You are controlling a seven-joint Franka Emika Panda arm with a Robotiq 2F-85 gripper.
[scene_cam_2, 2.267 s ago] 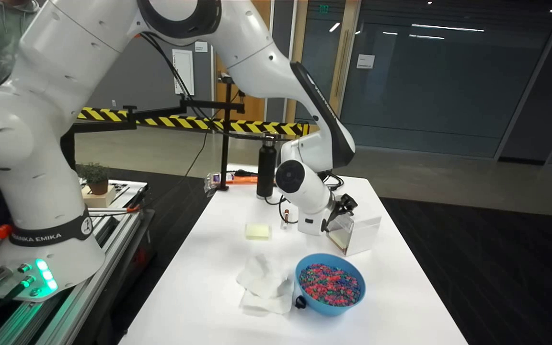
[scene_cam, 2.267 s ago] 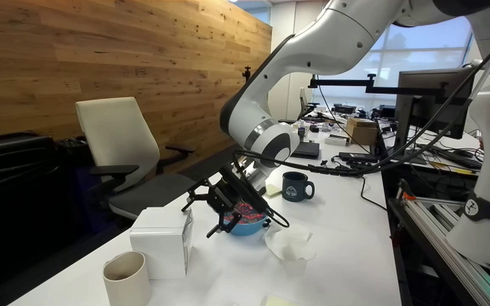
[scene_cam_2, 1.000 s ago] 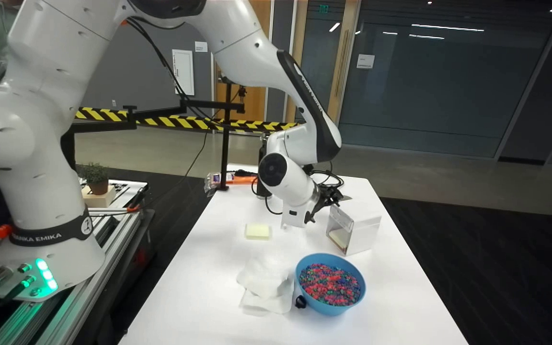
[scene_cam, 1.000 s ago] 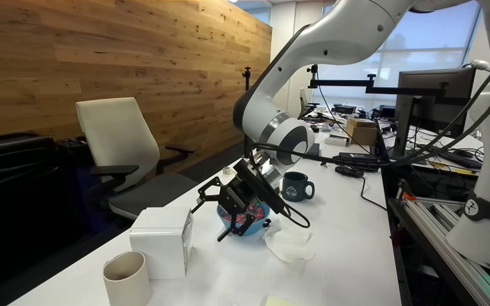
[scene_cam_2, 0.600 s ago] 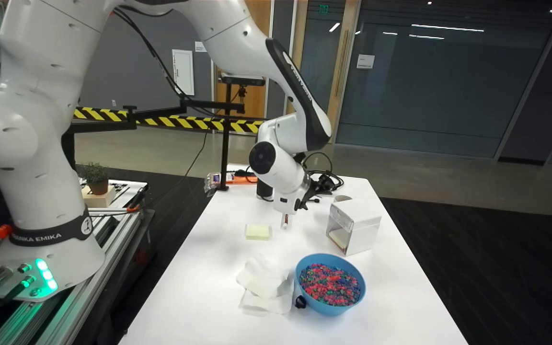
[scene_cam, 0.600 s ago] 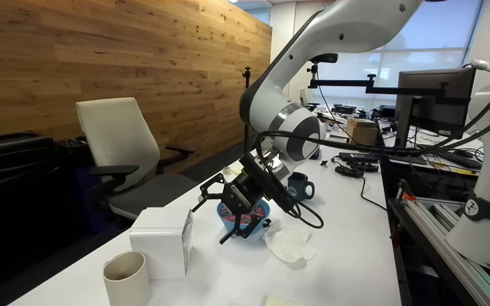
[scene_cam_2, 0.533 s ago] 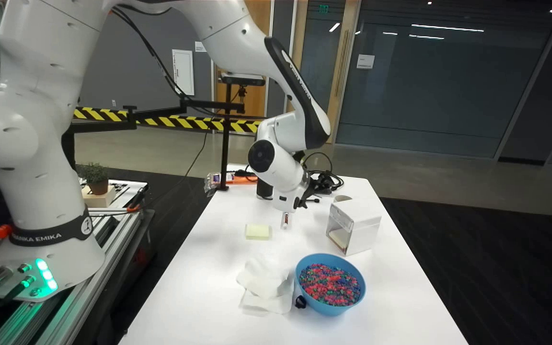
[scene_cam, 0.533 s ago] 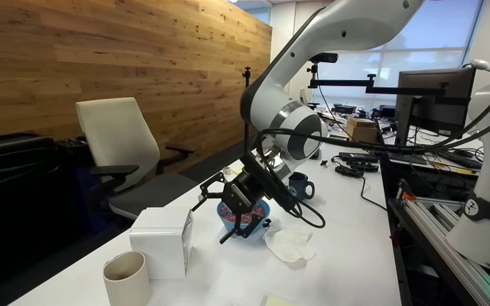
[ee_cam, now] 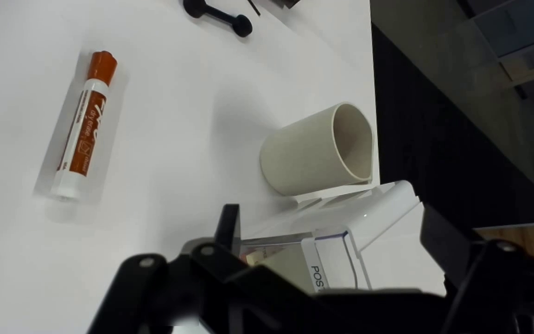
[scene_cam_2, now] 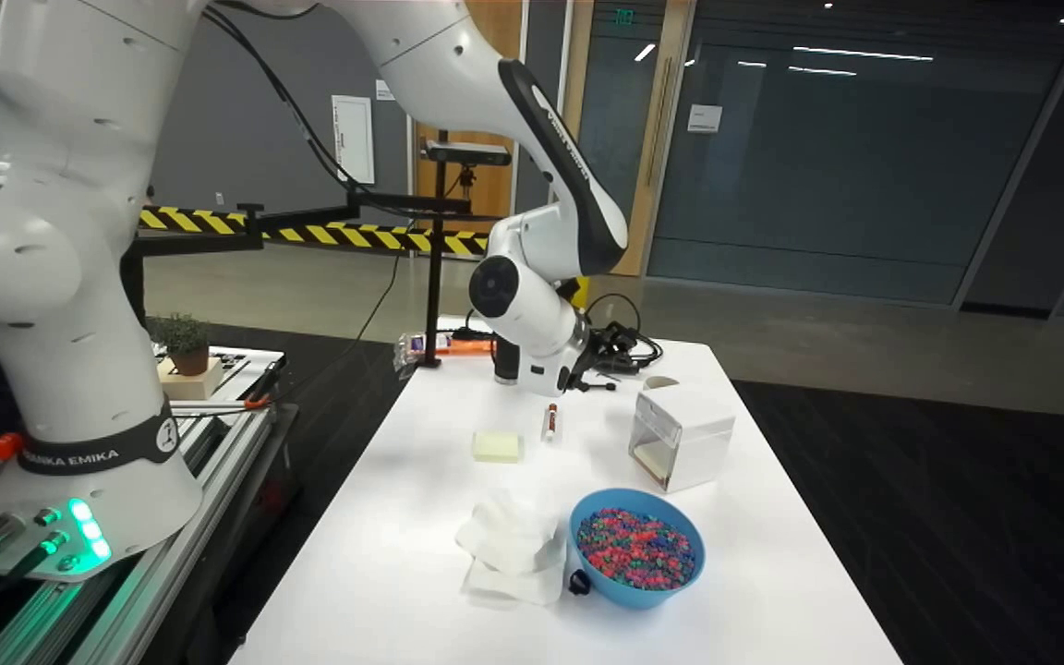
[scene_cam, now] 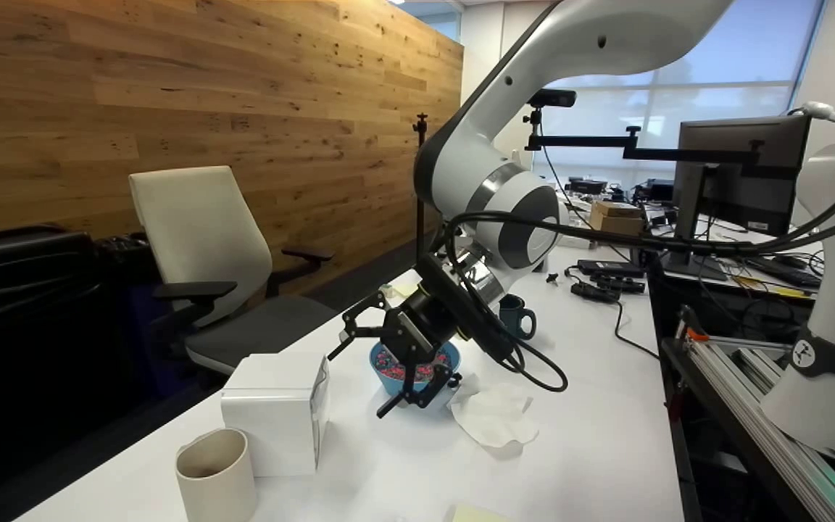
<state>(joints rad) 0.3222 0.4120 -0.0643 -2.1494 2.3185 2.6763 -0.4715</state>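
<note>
My gripper (scene_cam: 358, 384) is open with nothing between its fingers, tilted above the table. In the wrist view the open gripper (ee_cam: 331, 232) frames a white box (ee_cam: 401, 250) with a clear front and lettering that starts "POS". The box (scene_cam_2: 694, 434) stands apart from the fingers on the table. A cream cup (ee_cam: 304, 155) stands beside it, near the table edge. An orange-capped dry erase marker (ee_cam: 86, 127) lies on the table to the left in the wrist view; it also shows in an exterior view (scene_cam_2: 550, 422). The gripper is partly hidden in that exterior view.
A blue bowl (scene_cam_2: 635, 598) of coloured beads, crumpled white paper (scene_cam_2: 509, 545) and a yellow note pad (scene_cam_2: 496, 448) lie on the table. A dark mug (scene_cam: 512, 315) is partly behind the wrist. Black cables (scene_cam_2: 629, 351) and a pole (scene_cam_2: 435, 296) stand farther along.
My open gripper has drawn back from the white box, towards the robot base and upward. The marker, partly covered by the wrist a moment ago, now shows fully. The objects on the table have not moved.
</note>
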